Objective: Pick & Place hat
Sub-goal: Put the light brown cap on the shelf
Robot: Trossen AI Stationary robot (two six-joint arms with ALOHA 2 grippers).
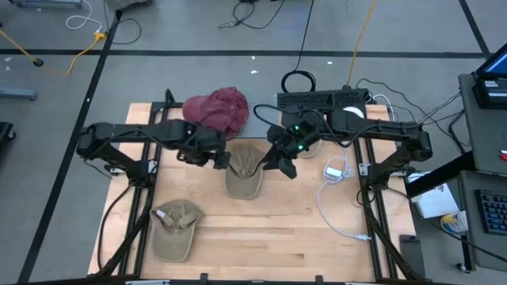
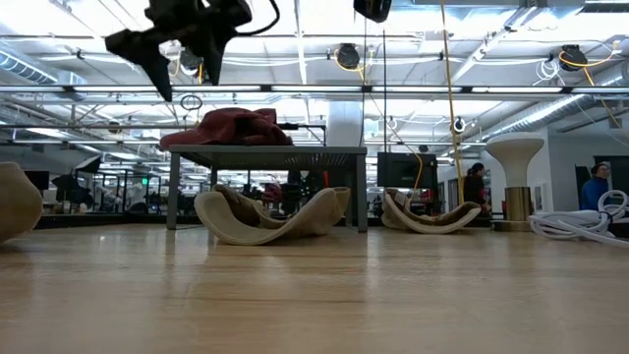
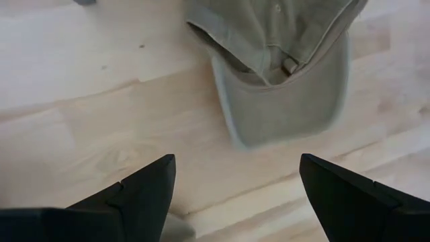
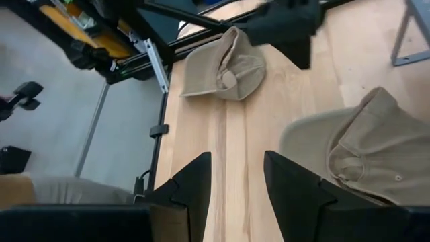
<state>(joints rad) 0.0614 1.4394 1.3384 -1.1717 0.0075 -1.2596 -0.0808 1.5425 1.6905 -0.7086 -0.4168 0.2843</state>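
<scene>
Hat (image 1: 243,170) between two raised hands.

The light wooden counter (image 1: 277,229) carries a khaki hat (image 1: 243,171) at its middle, another khaki hat (image 1: 174,228) near the front left corner, a third (image 2: 425,214) farther back, and a white cable (image 1: 333,207) on its right side.

A tan cap (image 2: 270,214) lies upturned before a small table (image 2: 265,153) bearing a maroon hat (image 2: 234,128).
</scene>
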